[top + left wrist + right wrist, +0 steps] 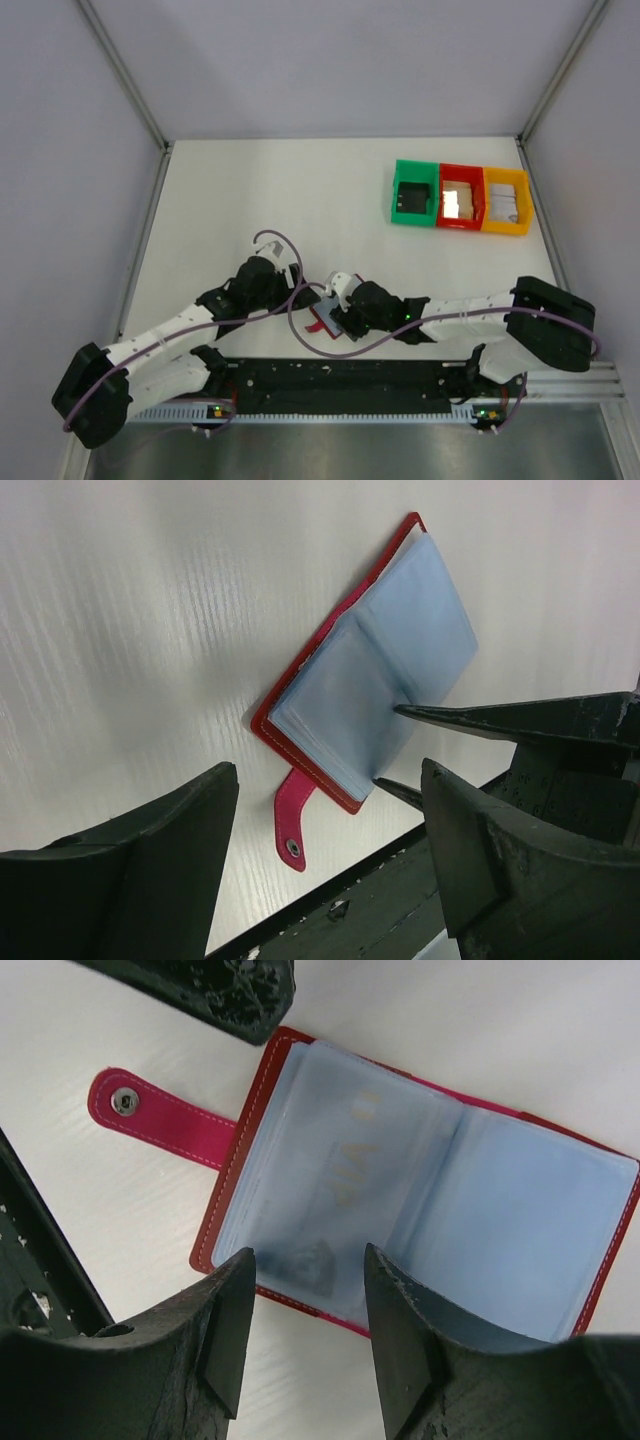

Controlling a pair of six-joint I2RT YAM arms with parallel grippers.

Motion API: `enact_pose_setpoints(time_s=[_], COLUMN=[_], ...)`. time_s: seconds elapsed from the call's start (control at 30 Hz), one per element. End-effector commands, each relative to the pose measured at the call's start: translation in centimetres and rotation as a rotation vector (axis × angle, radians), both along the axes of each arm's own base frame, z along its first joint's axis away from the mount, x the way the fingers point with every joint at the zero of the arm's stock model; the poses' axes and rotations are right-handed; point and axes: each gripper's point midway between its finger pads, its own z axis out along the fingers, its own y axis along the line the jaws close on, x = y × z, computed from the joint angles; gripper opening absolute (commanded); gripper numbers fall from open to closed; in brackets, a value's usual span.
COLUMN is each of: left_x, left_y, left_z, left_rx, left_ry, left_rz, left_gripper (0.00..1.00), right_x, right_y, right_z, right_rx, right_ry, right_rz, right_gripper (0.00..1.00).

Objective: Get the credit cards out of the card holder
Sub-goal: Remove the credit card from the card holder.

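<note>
Looking from above, the card holder [322, 322] lies open at the near middle of the table [300, 200], between the left gripper [300, 288] and the right gripper [336, 308]. At the left wrist, the jaws stand wide and empty, so nothing pins the holder down. At the right wrist, half-open fingers [225, 1320] straddle a sleeve's near edge, and one of the credit cards [345, 1170] shows faintly inside. Closing there may pinch only plastic and drag the whole holder.

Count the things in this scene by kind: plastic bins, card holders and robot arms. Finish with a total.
Plastic bins: 3 (green bin, red bin, yellow bin)
Card holders: 1 (card holder, lying open)
Robot arms: 2 (left arm, right arm)
Total: 6
</note>
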Motion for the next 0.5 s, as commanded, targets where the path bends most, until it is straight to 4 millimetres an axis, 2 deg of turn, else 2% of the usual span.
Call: enact_pose_setpoints(time_s=[0.0, 0.13, 0.3, 0.47], left_x=[0.4, 0.3, 0.2, 0.0], left_y=[0.2, 0.0, -0.6, -1.3], left_z=[0.4, 0.6, 0.7, 0.5], left_rx=[-0.018, -0.025, -0.048, -0.066], left_ry=[-0.022, -0.023, -0.027, -0.003], left_rz=[0.027, 0.017, -0.012, -0.042], left_gripper=[0.78, 0.78, 0.77, 0.77], right_x=[-0.5, -0.6, 0.0, 0.0], right_y=[1.0, 0.1, -1.1, -0.5], right_z=[-0.5, -2.2, -3.0, -2.9], right_rx=[-0.019, -0.094, -0.126, -0.073], right_ry=[0.005, 0.021, 0.017, 0.046], right_rz=[0.045, 0.023, -0.065, -0.104], right_gripper=[0.47, 0.46, 0.22, 0.0])
